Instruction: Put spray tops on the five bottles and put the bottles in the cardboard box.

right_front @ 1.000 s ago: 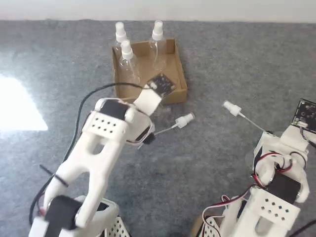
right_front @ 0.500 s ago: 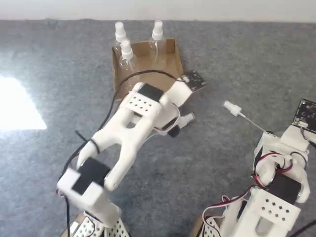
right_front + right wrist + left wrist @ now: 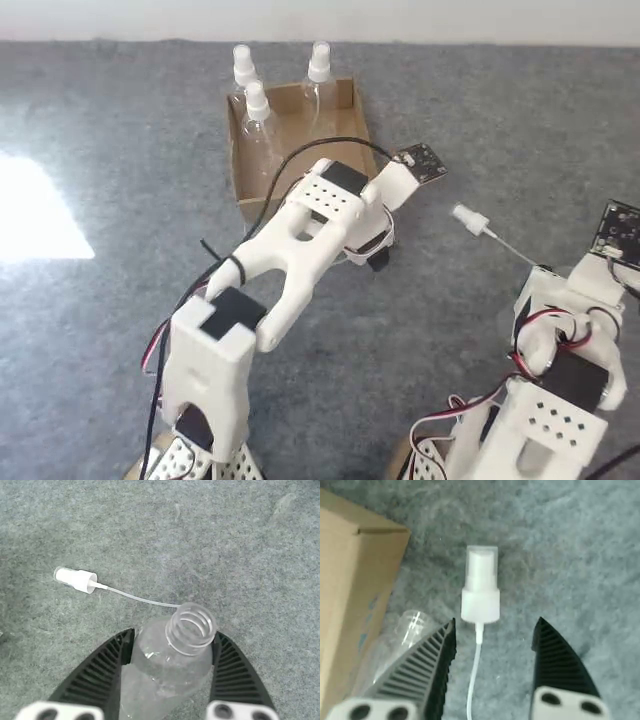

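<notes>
Now my left gripper gapes over a top by the box; right gripper, seemingly, clamps a bottle.

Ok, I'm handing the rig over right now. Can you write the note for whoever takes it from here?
Left gripper: open, poised over a loose spray top that lies on the table beside the cardboard box. A topless bottle lies next to it, against the box wall.
Right gripper: shut on an open bottle. The second spray top lies on the table just beyond it.
Done: three capped bottles stand in the box.
Left to do: fit both tops, then put both bottles in the box.
</notes>
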You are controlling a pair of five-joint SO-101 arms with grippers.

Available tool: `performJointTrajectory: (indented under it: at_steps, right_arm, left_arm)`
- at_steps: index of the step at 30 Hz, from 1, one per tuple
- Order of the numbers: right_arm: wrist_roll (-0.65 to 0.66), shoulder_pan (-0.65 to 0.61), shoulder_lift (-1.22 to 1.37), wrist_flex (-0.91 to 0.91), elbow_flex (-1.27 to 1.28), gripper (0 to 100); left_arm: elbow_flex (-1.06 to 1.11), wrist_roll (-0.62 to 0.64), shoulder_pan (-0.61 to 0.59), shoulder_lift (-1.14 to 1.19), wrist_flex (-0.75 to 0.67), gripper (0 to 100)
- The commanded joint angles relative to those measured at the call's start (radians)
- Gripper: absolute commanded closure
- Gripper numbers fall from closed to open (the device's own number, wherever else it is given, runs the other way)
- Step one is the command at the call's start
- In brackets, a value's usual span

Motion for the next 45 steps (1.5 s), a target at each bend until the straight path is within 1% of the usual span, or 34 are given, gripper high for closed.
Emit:
performJointTrajectory:
  at_steps: [1,3,7,9,18,26,32,34,38,41,45]
  right_arm:
    - [-0.003,-0.010,-0.021,-0.019,-0.011,85.1]
    - [-0.003,-0.010,-0.021,-0.019,-0.011,85.1]
    - [-0.003,-0.010,-0.021,-0.019,-0.011,85.1]
    - [-0.003,-0.010,-0.021,-0.019,-0.011,85.1]
    - [-0.003,-0.007,-0.021,-0.019,-0.011,85.1]
    - [-0.003,-0.005,-0.022,-0.019,-0.011,85.1]
    - [-0.003,-0.005,-0.022,-0.019,-0.011,85.1]
    - [-0.003,-0.005,-0.022,-0.019,-0.011,85.1]
    - [-0.003,-0.005,-0.022,-0.019,-0.011,85.1]
    - [-0.003,-0.005,-0.022,-0.018,-0.011,85.1]
    - [-0.003,-0.005,-0.022,-0.018,-0.011,85.1]
  left_arm:
    - [-0.133,0.009,-0.002,0.064,-0.008,77]
    - [-0.160,0.009,-0.005,0.101,-0.008,79]
    - [-0.183,0.005,0.011,0.149,-0.008,88]
    - [-0.185,0.003,0.026,0.161,-0.005,90]
    - [-0.200,0.002,0.097,0.164,0.140,98]
    - [-0.240,0.000,0.101,0.164,0.319,98]
    - [-0.240,0.000,0.101,0.164,0.408,98]
    - [-0.239,-0.002,0.101,0.167,0.417,98]
    - [-0.228,-0.064,0.101,0.192,0.414,98]
    - [-0.228,-0.083,0.103,0.249,0.414,98]
    - [-0.236,-0.089,0.104,0.339,0.416,91]
